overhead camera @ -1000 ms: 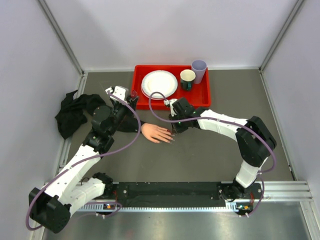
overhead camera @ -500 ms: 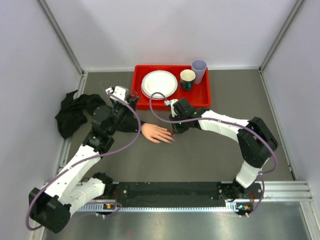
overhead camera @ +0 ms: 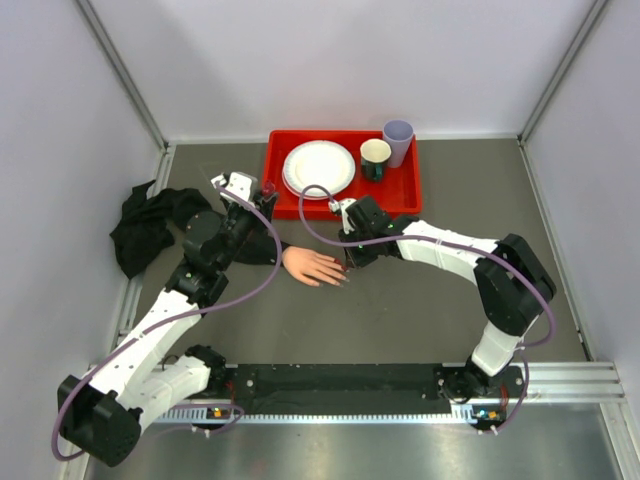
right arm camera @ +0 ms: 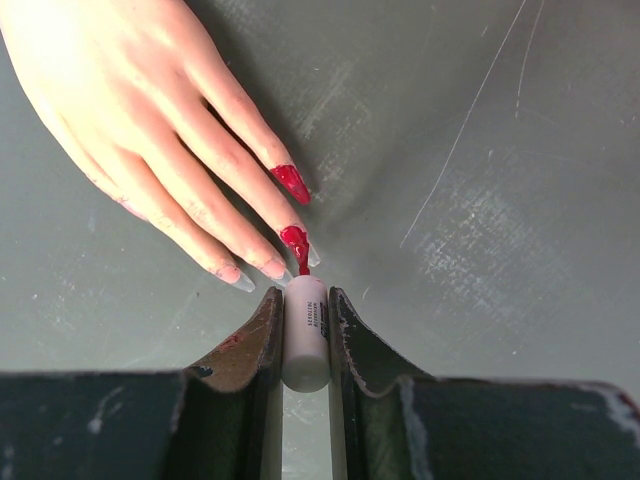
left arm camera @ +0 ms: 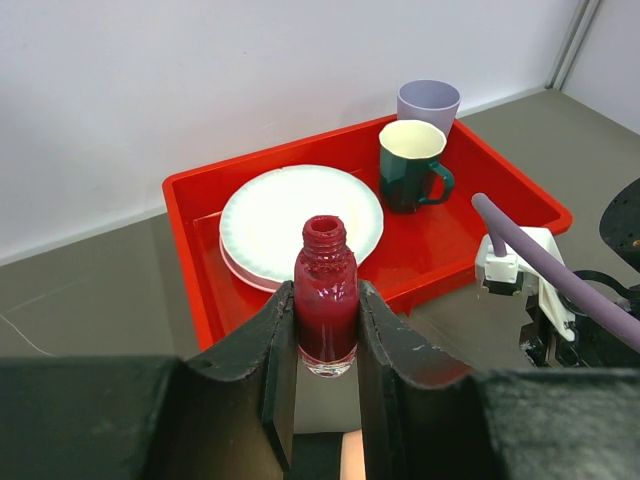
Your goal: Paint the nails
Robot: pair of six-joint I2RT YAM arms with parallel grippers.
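While the right gripper (right arm camera: 305, 300) pinches the white brush (right arm camera: 306, 345) tight and reaches low over the table (right arm camera: 480, 200), the red tip touches one of the nails (right arm camera: 291, 182) on the mannequin hand (right arm camera: 130, 110) lying flat there. Two nails have red polish already, so the brush likely needs soft little strokes here, then a move to the pale nails beside them. The left gripper (left arm camera: 327, 330) squeezes the open polish bottle (left arm camera: 325, 285), held upright near the red tray (left arm camera: 500, 215).

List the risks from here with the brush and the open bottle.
1. The white-handled red-tipped brush in the right gripper sits at the edge of a nail of the pale mannequin hand; polish may smear onto skin.
2. The uncapped dark red glass bottle in the left gripper could spill if tilted.
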